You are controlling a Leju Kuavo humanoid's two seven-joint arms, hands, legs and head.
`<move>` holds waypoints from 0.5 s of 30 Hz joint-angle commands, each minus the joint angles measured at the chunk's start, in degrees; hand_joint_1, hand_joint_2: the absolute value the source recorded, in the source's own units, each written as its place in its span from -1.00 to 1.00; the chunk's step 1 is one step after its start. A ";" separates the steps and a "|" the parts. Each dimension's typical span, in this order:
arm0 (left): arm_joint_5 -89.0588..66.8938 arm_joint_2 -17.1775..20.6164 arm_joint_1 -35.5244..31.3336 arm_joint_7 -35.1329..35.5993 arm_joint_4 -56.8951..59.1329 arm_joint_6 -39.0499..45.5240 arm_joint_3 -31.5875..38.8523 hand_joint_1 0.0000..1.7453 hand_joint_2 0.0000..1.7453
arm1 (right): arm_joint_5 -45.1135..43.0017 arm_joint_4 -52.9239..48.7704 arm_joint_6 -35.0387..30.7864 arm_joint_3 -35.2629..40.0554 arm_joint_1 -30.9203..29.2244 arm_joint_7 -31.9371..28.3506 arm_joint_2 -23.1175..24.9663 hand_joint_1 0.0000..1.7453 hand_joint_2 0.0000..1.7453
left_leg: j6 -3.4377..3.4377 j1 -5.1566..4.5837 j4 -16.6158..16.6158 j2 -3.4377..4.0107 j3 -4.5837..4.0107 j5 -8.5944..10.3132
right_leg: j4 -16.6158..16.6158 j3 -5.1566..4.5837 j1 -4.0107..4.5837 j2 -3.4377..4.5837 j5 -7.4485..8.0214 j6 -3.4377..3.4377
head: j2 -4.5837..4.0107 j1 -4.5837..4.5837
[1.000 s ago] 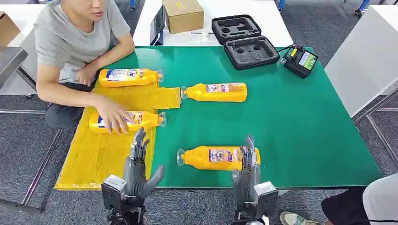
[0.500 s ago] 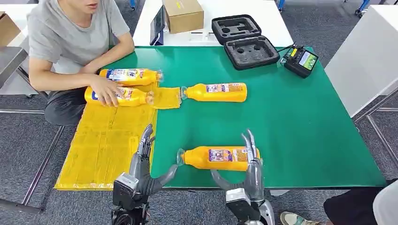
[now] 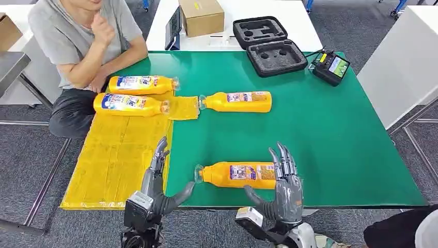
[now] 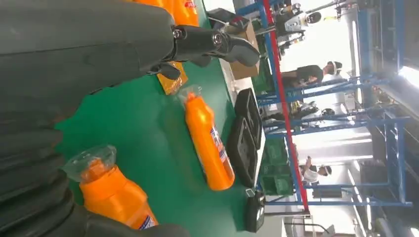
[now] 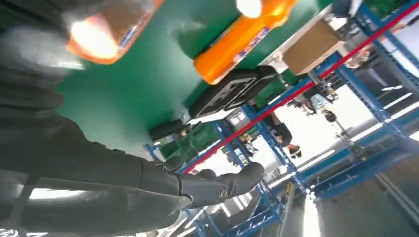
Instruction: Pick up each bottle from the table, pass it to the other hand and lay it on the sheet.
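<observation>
Four orange bottles lie on their sides. The nearest bottle [image 3: 237, 174] rests on the green table [image 3: 320, 134] near its front edge, cap toward the left. My right hand [image 3: 283, 188] stands open in front of the bottle's base, thumb spread, fingers upright and apart from it. At the sheet's front right edge my left hand [image 3: 157, 183] is open too, holding nothing. A second bottle [image 3: 237, 102] lies mid-table; the left wrist view shows it as the far bottle [image 4: 207, 143]. Two bottles [image 3: 140, 85] [image 3: 129, 104] lie on the yellow sheet [image 3: 119, 155].
A person [image 3: 82, 41] sits at the table's far left corner, one hand raised to the chin. A black foam case [image 3: 268, 41], a cardboard box [image 3: 201, 16] and a handheld controller [image 3: 330, 67] stand at the back.
The person slid a bottle up the sheet beside the far one, then withdrew the hand. My right hand stayed open, thumb spread, by the near bottle's base. My left hand shifted slightly right.
</observation>
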 commanded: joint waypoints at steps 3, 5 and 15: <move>2.12 0.56 -4.79 -0.55 5.65 -2.25 -1.06 -1.00 1.00 | -1.18 15.25 1.84 -4.71 -6.29 3.66 -4.72 -1.00 1.00 | -0.08 0.06 -0.12 -0.12 0.36 -0.05 | -0.17 0.41 0.05 -0.05 -0.06 -0.06 | 0.00 0.00; 2.68 0.72 -4.42 -0.55 4.81 -2.20 -1.78 -1.00 1.00 | -4.17 22.41 2.06 -6.08 -10.10 1.09 -5.73 -1.00 1.00 | -0.08 0.08 -0.16 -0.09 0.47 -0.06 | -0.24 0.52 0.07 0.01 -0.03 -0.06 | 0.00 0.00; 4.55 0.20 -5.43 -0.55 5.38 -3.48 -3.16 -1.00 1.00 | -0.67 30.37 4.57 -8.20 -16.51 2.31 -6.15 -1.00 1.00 | 0.02 -0.02 -0.08 0.00 0.25 0.02 | -0.09 0.25 -0.01 0.04 0.00 -0.04 | 0.00 0.00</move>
